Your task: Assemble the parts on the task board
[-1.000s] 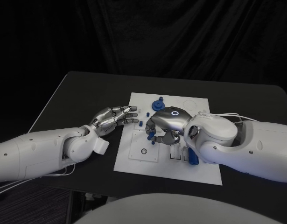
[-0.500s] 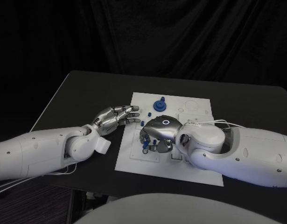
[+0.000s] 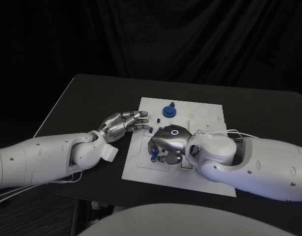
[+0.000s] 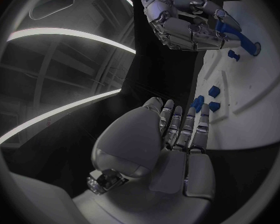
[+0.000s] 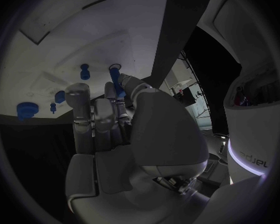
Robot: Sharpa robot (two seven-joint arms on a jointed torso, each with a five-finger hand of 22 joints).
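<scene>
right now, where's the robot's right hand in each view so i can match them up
Head view: right hand over the middle of the task board.
Left wrist view: right hand beyond the left hand, pinching a blue part.
Right wrist view: right hand takes up the middle.
Shared landmark: the white task board.

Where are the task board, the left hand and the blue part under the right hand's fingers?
task board point(image 3: 211, 177), head view, bare near corner.
left hand point(image 3: 123, 123), head view, middle of the hand.
blue part point(image 4: 226, 31), left wrist view, its shaft by the right hand's fingers.
</scene>
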